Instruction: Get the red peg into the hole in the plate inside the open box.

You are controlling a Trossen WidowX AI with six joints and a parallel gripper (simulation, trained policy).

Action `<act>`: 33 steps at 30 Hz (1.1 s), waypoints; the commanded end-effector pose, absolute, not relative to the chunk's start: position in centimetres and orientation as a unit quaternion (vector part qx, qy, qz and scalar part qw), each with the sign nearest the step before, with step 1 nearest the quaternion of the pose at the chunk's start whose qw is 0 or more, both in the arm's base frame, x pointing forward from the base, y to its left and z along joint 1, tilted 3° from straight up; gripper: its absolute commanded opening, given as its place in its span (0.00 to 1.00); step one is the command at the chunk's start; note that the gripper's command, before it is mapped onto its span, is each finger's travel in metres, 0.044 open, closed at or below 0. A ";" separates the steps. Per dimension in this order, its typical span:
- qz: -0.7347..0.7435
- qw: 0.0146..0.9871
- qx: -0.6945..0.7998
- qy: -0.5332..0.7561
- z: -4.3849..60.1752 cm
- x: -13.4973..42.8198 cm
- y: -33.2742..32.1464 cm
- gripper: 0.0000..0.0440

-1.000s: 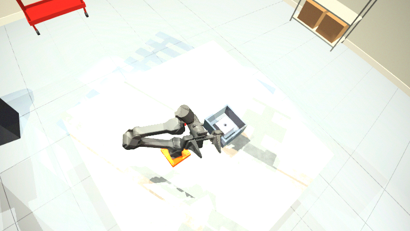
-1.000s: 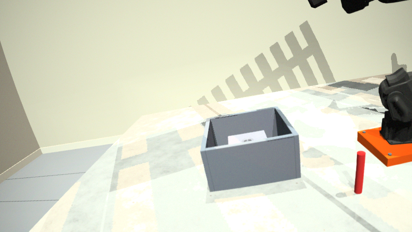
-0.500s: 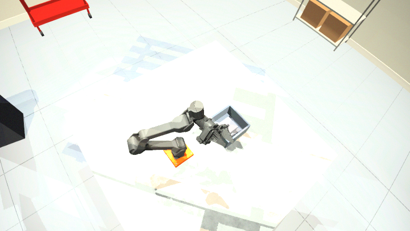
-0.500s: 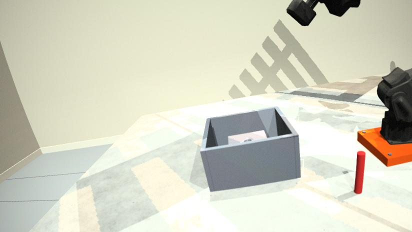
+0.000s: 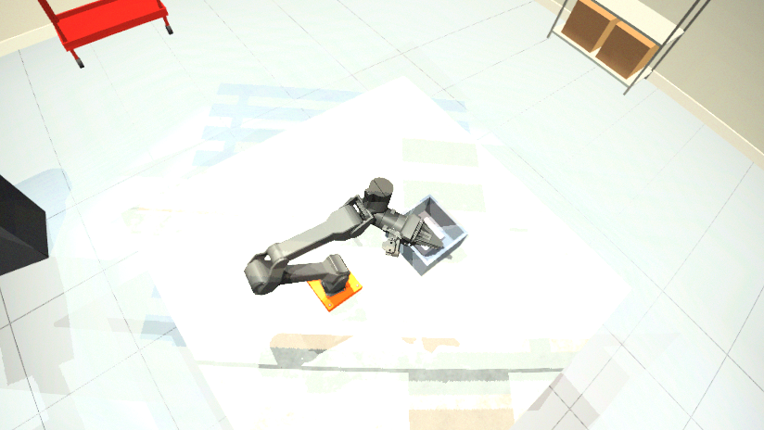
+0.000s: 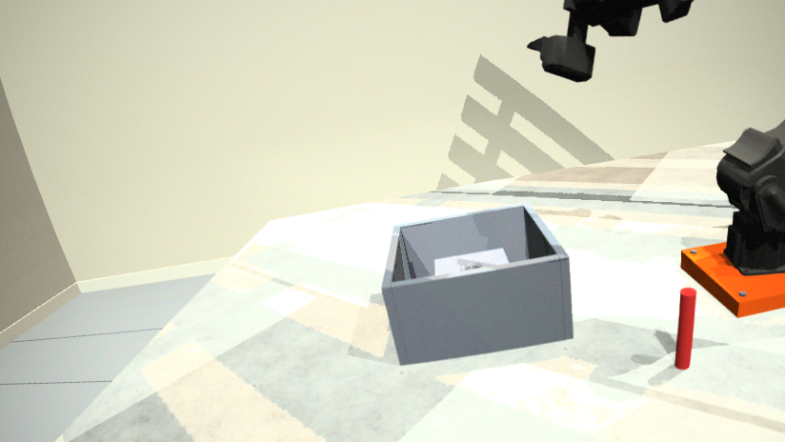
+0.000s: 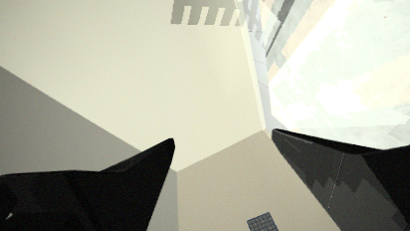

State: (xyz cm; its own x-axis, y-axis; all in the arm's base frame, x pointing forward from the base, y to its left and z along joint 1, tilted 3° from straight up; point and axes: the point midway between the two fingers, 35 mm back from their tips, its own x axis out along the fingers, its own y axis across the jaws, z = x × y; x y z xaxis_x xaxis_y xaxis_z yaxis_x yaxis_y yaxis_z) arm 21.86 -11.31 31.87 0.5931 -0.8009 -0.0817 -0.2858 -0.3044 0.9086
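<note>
Red peg (image 6: 685, 328) upright outside grey box (image 5: 455, 241) (image 6: 483, 315), tool (image 5: 435, 246) (image 6: 533, 45) (image 7: 224, 135) raised, spread, holding nothing

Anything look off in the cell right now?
Nothing spilled, toppled or visibly damaged. The slim red cylindrical peg stands upright outside the open grey box. One oddity: the black gripper, open and holding nothing, points toward the walls rather than down.
</note>
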 end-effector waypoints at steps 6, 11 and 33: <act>-0.298 0.539 0.747 -0.250 30.3 23.9 -8.5 1.00; -0.311 0.582 0.731 -0.177 28.9 24.8 -6.6 1.00; -0.316 0.722 0.597 0.150 22.3 24.7 2.2 1.00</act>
